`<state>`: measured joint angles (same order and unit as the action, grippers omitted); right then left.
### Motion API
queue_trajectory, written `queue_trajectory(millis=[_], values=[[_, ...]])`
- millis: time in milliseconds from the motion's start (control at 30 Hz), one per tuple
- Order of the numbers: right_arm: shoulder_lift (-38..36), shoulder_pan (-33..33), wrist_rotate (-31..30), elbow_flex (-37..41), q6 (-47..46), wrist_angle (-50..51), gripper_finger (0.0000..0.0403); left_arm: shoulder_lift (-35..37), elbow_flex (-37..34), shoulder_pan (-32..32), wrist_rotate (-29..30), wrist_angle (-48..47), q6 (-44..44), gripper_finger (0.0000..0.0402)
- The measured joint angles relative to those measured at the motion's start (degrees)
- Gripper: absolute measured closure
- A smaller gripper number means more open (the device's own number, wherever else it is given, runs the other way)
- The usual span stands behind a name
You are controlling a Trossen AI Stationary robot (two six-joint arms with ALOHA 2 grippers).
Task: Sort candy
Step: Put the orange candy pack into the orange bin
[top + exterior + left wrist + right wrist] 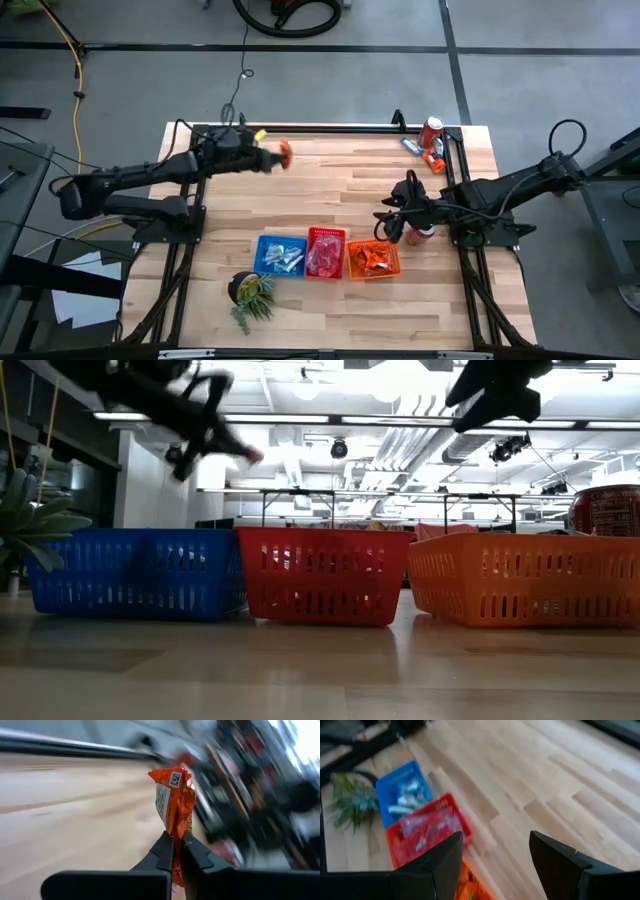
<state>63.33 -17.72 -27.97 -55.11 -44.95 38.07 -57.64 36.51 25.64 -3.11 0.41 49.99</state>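
**Orange packet pinched aloft, three baskets waiting**

Orange candy (pixel 173 802) hangs above the far left part of the wooden table (pixel 330 180), clamped in the left gripper (pixel 176 840). Its fingers (pixel 161 851) are pressed together on the wrapper's lower edge, so the packet stands up clear of the boards, probably for carrying.

Three baskets sit in a row just in front of the table's middle, one per colour: the blue basket (pixel 280 254) holds silvery-blue packets, the red basket (pixel 325 252) pinkish-red ones, the orange basket (pixel 372 260) orange ones. By that logic the held packet likely belongs in the orange basket, well apart from where it hangs.

The right gripper (pixel 495 852) hovers just beyond the orange basket, fingers partly open and empty, apparently waiting.
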Motion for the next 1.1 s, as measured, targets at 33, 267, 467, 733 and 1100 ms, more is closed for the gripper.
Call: queue_trajectory(millis=[33, 267, 467, 733, 1100], values=[[0.0, 0.2, -0.7, 0.0, 0.0, -0.6, 0.0178, -0.9, 1.7, -2.4, -1.0, 0.0, -2.7, 0.0401], [0.0, 2.1, -0.9, 0.0, 0.0, -4.4, 0.0178, -13.7, 13.1, -17.2, -6.0, -0.6, -22.8, 0.0401], [-2.3, 2.3, 4.4, 0.0, 0.4, -4.4, 0.0178, -28.5, 22.3, -27.6, -6.5, -0.2, -36.1, 0.0401], [-6.3, -0.7, 9.6, 0.0, 3.2, -0.7, 0.0178, -45.9, 36.6, -36.2, -0.2, 0.9, -40.1, 0.0401], [-6.6, -1.5, 8.9, 0.0, 6.5, 0.3, 0.0178, -62.0, 51.0, -39.2, 4.0, 0.7, -41.3, 0.0399]])
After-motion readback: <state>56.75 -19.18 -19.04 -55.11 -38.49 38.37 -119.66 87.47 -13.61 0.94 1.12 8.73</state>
